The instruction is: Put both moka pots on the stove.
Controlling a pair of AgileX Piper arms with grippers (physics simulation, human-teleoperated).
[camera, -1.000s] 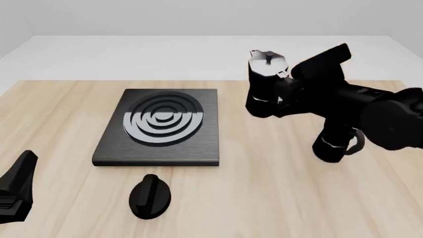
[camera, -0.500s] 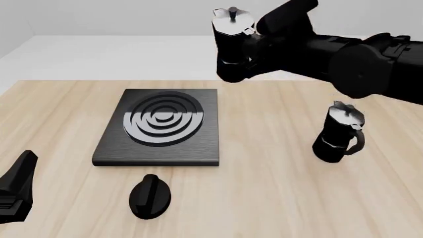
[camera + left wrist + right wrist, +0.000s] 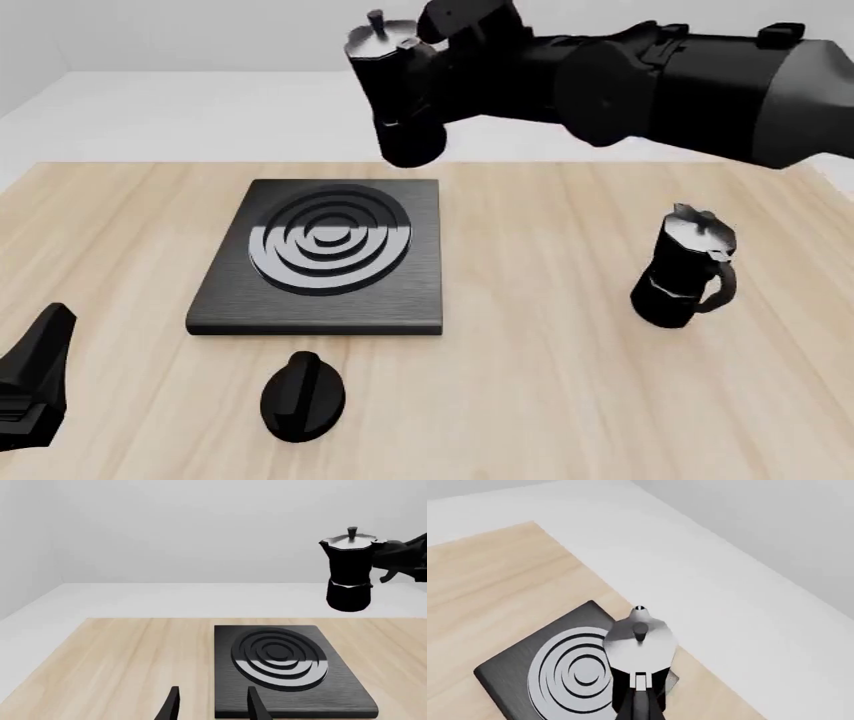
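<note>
The wooden tabletop (image 3: 561, 400) fills most of the front view, with a pale floor beyond its far edge. The right arm (image 3: 694, 85) reaches in from the right, high above the wood. Its end effector (image 3: 441, 75) is clenched on one moka pot (image 3: 398, 95) at the handle side, holding it upright in the air above the far right corner of the stove (image 3: 320, 255), well clear of the slab. In the right wrist view this pot's silvery lid (image 3: 640, 645) and knob sit over the edge of the stove (image 3: 554, 672); in the left wrist view the same pot (image 3: 350, 570) hangs above the stove (image 3: 287, 667).

The stove lies flat on the left half of the tabletop, burner rings bare. The second moka pot (image 3: 683, 270) stands upright on the wood, well to the right of the stove. A black oval knob (image 3: 303, 395) rests just in front of the stove. The left end effector (image 3: 210, 707) sits low at the near left, its fingers (image 3: 172, 705) apart and grasping nothing.
</note>
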